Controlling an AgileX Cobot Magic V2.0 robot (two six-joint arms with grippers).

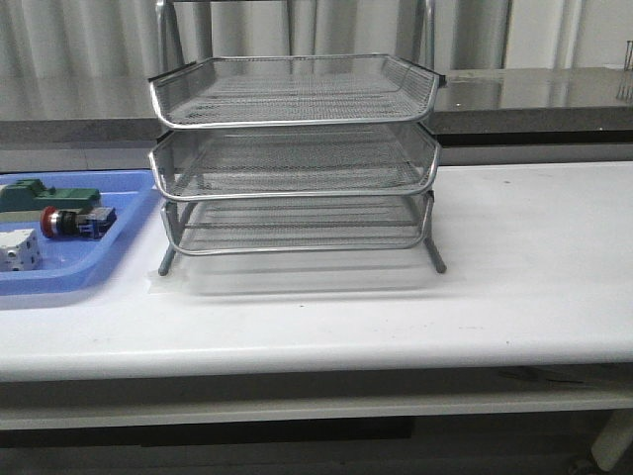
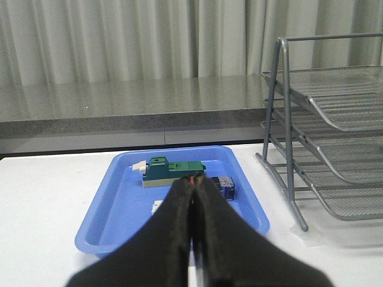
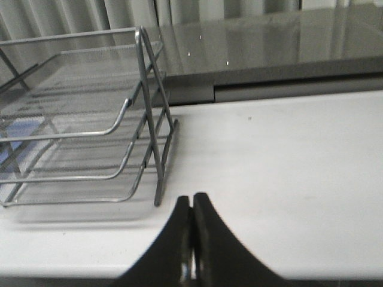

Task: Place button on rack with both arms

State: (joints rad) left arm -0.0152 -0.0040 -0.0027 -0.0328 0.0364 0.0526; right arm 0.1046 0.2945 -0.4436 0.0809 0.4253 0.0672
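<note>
Closest to my left wrist cam are the left gripper point(image 2: 192, 197) fingers, pressed together with nothing between them, hanging just short of the blue tray point(image 2: 105, 224). Right gripper point(image 3: 192, 206) is the same deal, fingers closed and empty, moving over bare bench point(image 1: 514, 287) beside the rack point(image 1: 294, 158). So basically nothing's done yet as far as I can see. The button point(image 1: 71, 222) is lying on its side in the blue tray at the left end of the bench, between a green block point(image 1: 59, 195) and a white cube point(image 1: 18, 249). All three rack tiers look empty. Still to do: open up, grab the button, carry it over, set it on a tier.
</note>
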